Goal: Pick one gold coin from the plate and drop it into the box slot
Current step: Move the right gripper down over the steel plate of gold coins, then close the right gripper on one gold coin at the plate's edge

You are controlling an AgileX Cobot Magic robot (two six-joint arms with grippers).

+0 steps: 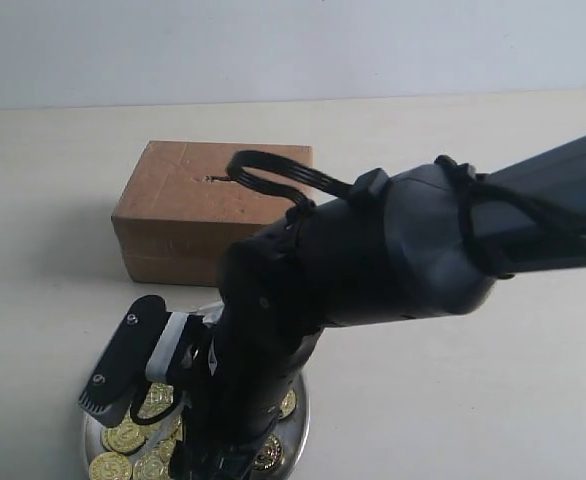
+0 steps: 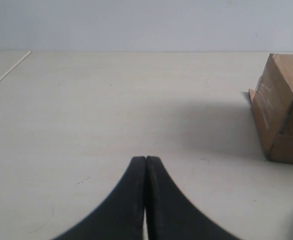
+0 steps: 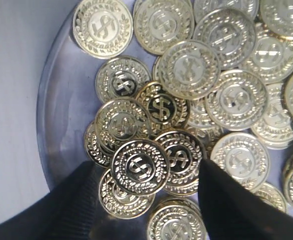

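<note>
right gripper [image 3: 151,187]: fingers spread, straddling one gold dollar-sign coin [image 3: 139,166]
left gripper [image 2: 145,162]: fingers pressed together, empty
coins: heaped on round shiny silver metal plate [image 3: 61,125], near table edge
target: brown cardboard box [image 1: 203,210] toward far edge, dark slot [image 1: 218,179] on top
risk: coins overlap; pinch may lift two or slip

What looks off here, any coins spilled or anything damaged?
Nothing serious. The coins lie in a loose, overlapping heap, all inside the plate; none shows on the table. The only rough spot is the slot in the box, which looks raggedly cut.
</note>
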